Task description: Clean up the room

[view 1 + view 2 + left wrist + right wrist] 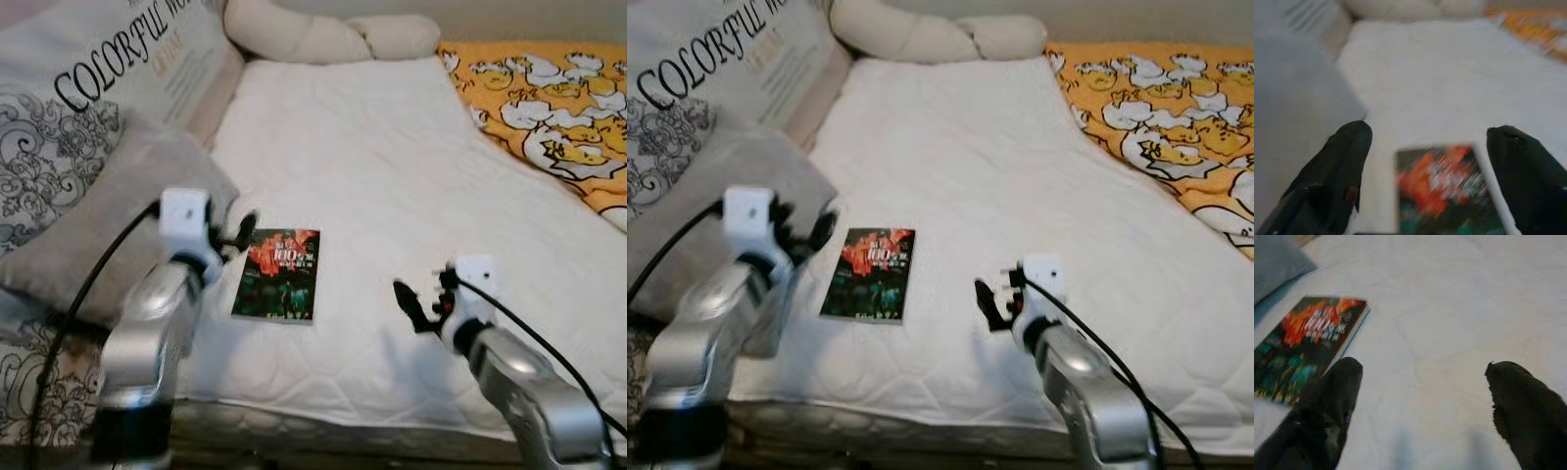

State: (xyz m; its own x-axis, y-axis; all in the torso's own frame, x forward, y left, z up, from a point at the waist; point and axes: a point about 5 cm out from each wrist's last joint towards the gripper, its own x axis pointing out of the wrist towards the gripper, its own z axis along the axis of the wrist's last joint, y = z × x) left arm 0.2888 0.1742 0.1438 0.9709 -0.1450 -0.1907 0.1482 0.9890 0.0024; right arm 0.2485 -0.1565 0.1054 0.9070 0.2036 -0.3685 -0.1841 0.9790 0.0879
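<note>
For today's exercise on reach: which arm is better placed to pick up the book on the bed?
Left. The left claw hovers open right by the dark, red-covered paperback book; the right claw, also open, sits farther aside over bare white quilted mattress.

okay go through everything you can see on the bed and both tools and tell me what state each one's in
Book: closed, lying flat, cover up, on the white mattress.
Left tool: open, over the book's near edge, holding nothing.
Right tool: open, above bare mattress, empty.
Grey pillow: lying beside the book.
Orange blanket: spread out, rumpled.
</note>
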